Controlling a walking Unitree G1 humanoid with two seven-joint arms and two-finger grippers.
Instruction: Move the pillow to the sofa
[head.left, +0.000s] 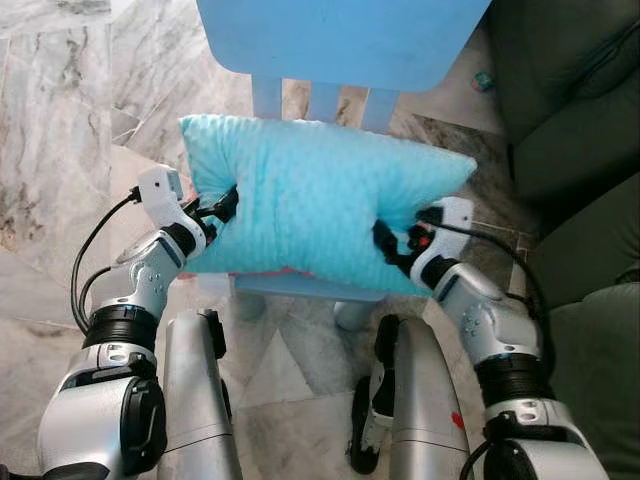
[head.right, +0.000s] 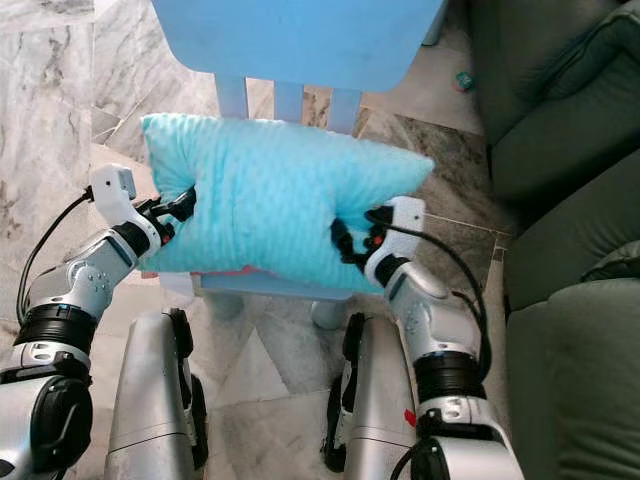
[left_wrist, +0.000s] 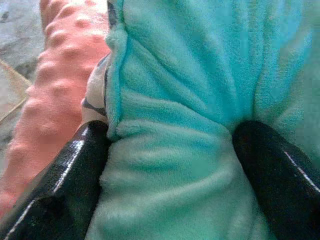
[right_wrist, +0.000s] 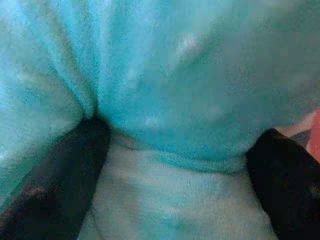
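Left gripper (head.left: 222, 208): both black fingers pinched into the left end of the pillow (head.left: 310, 205), fabric bunched between them. Right gripper (head.left: 392, 243): clamped likewise on the pillow's lower right edge. Pillow: turquoise plush, white patterned underside, held between both grippers above the seat of a light blue chair (head.left: 340, 40). Floor (head.left: 60, 130): grey marble. Dark green sofa (head.left: 575, 150): just right of the chair.

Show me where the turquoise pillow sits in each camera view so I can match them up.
Left eye view: pillow at centre, over the blue chair.
Right eye view: pillow left of centre.
Left wrist view: plush fold pinched between the left gripper fingers.
Right wrist view: fold pinched in the right gripper.
Shared landmark: the black fingers pressed into the turquoise fabric.
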